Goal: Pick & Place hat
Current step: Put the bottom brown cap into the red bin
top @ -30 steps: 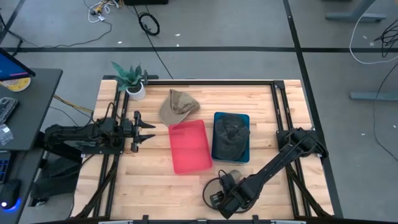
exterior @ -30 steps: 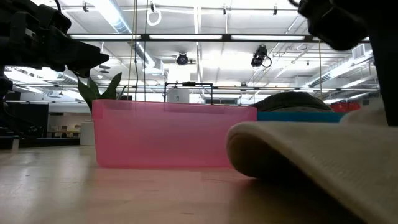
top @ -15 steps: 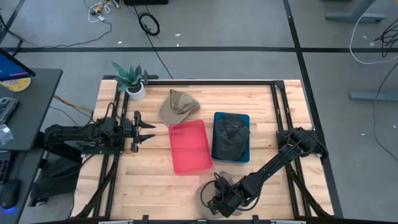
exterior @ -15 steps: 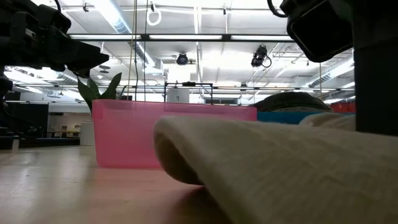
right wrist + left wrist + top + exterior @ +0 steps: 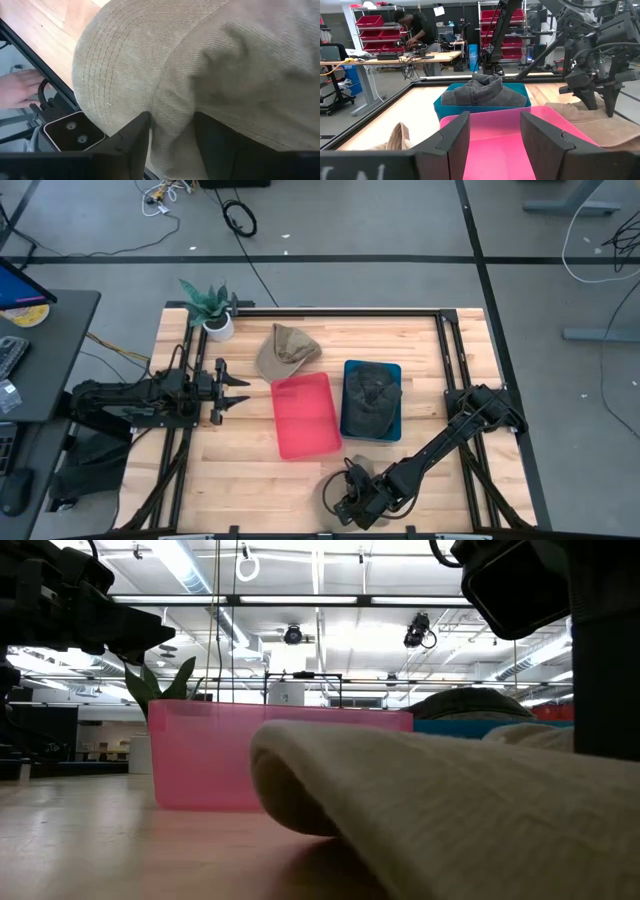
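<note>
A beige cap [image 5: 333,484] lies at the table's near edge and fills the low view [image 5: 450,820] and the right wrist view [image 5: 200,60]. My right gripper [image 5: 352,502] stands on it, part open around its cloth [image 5: 172,137]. A second tan cap [image 5: 286,351] rests on the table by the far edge. A grey hat [image 5: 372,395] sits in the blue bin [image 5: 392,430]. The pink bin [image 5: 305,415] stands between them. My left gripper [image 5: 238,390] waits open, left of the pink bin [image 5: 490,135]. My right gripper straddles a raised fold of the beige cap's crown [image 5: 172,107], close to the seam where the brim begins. The fingers [image 5: 600,92] come from above, pointing down. The cap's underside rests on the table, and its brim [image 5: 290,780] points toward the table's left.
A potted plant [image 5: 212,308] stands at the far left corner. The low camera [image 5: 72,131] sits just beyond the near edge, beside a person's hand [image 5: 17,87]. A person works at a bench in the room behind [image 5: 417,30]. Bare wood lies left of the pink bin.
My right gripper has moved toward the table's left along the near edge, and the beige cap has slid with it across the wood. In the low view its brim has travelled from the right half past the middle. Over the last half second both have held still.
</note>
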